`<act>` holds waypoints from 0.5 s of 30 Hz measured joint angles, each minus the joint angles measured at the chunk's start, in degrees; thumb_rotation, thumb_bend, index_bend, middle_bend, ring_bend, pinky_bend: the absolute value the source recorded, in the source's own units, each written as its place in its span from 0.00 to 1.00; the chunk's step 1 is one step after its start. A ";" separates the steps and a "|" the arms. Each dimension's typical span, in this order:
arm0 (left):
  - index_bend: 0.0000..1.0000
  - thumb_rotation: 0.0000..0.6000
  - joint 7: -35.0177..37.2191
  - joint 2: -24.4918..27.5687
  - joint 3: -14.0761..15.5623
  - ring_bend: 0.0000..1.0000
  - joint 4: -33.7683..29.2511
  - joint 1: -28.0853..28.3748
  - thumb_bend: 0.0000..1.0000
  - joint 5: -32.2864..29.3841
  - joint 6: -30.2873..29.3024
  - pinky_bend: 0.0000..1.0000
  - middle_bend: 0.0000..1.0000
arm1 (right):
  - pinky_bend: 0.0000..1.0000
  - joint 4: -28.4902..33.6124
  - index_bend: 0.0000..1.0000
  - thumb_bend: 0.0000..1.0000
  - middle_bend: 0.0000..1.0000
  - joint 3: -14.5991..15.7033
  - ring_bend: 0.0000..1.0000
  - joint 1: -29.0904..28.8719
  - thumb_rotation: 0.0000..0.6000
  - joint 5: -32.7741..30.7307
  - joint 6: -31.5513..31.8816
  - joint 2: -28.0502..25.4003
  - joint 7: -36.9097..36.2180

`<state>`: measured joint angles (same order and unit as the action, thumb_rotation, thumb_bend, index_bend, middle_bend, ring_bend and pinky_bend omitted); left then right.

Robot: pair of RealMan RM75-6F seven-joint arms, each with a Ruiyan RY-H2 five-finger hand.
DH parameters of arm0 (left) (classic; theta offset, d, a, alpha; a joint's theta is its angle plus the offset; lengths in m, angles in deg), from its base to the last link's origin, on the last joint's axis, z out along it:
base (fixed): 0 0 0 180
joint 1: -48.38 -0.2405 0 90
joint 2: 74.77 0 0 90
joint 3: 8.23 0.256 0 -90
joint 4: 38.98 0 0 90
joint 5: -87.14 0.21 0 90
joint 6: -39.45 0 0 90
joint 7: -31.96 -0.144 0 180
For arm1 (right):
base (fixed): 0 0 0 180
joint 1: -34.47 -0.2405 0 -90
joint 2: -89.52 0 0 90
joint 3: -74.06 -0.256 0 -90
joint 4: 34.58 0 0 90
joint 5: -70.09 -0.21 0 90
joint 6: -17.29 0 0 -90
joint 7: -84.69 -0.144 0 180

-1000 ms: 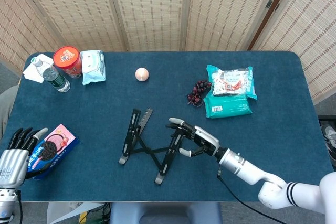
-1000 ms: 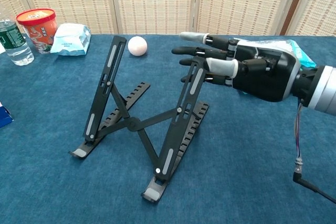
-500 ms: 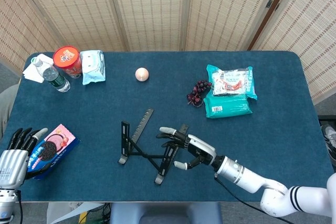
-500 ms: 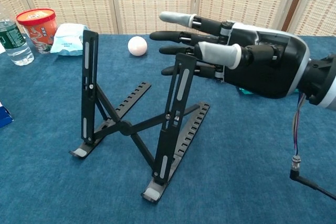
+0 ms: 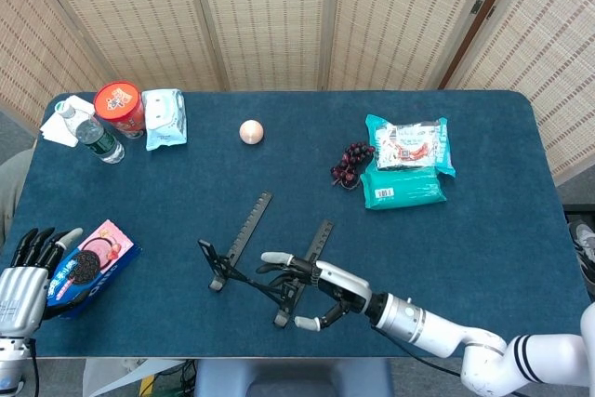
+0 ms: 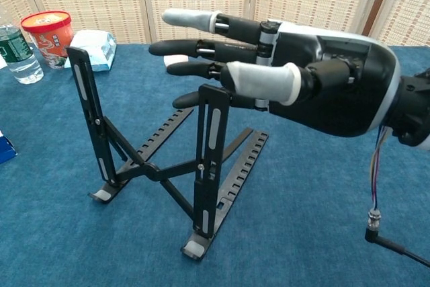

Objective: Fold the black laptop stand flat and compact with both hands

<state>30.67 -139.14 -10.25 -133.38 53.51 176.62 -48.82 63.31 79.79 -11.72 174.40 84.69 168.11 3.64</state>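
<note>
The black laptop stand [image 5: 249, 259] stands unfolded near the table's front edge; its two upper arms rise steeply, the notched base rails [image 6: 236, 166] lying flat behind them. My right hand [image 5: 311, 284] reaches in from the right with fingers stretched out and apart. Its fingers [image 6: 201, 48] lie against the back of the top of the stand's right upper arm [image 6: 209, 159], and the thumb [image 6: 259, 80] is beside it. It grips nothing. My left hand [image 5: 23, 271] hangs at the front left corner, fingers straight, apart from the stand; the chest view does not show it.
An Oreo packet [image 5: 93, 258] lies beside my left hand. At the back left are a water bottle [image 5: 88, 134], a red cup [image 5: 119, 107] and a tissue pack [image 5: 165, 118]. A pale ball [image 5: 250, 130] sits mid-back; dark grapes [image 5: 351, 163] and teal snack packs [image 5: 404, 169] lie at right.
My right hand has moved toward me, pushing the stand's upper arms from leaning back to upright and slightly forward. The left hand has stayed put.
</note>
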 measured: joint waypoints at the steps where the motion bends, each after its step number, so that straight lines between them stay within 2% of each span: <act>1: 0.14 1.00 -0.03 0.00 -0.01 0.10 0.02 -0.01 0.13 -0.03 0.00 0.00 0.20 | 0.19 0.18 0.00 0.23 0.16 0.22 0.07 -0.07 1.00 0.18 0.00 -0.02 0.12; 15: 0.14 1.00 -0.15 -0.07 0.04 0.10 0.24 0.04 0.13 -0.05 0.30 0.00 0.20 | 0.19 0.98 0.00 0.23 0.16 1.46 0.07 -0.16 1.00 -0.11 0.73 0.16 3.01</act>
<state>30.52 -139.21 -10.21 -133.15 53.54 176.57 -48.52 64.29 81.25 -11.88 174.29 85.42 168.26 6.64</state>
